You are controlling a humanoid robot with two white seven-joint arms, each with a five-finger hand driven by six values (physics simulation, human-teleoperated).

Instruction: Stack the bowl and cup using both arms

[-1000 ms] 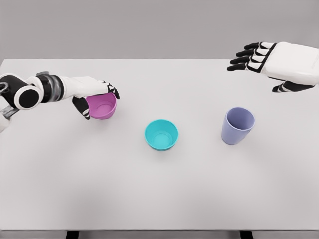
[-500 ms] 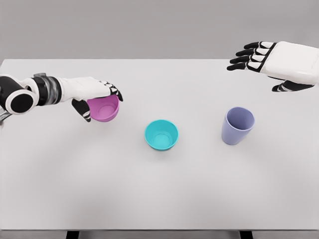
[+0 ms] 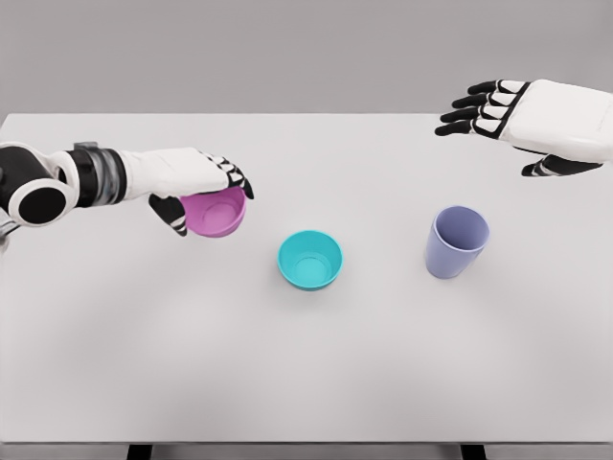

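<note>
White table [image 3: 192, 364]: your left hand [image 3: 196, 182] grips the pink bowl [image 3: 215, 213], fingers over its far rim, thumb on the near wall. Right hand [image 3: 522, 120] hangs with fingers spread beyond the lavender cup [image 3: 456, 242]; teal bowl [image 3: 310, 260] sits between.

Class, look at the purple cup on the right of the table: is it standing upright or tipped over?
Upright. The purple cup stands on its base on the table, its open rim facing up; nothing touches it.
</note>
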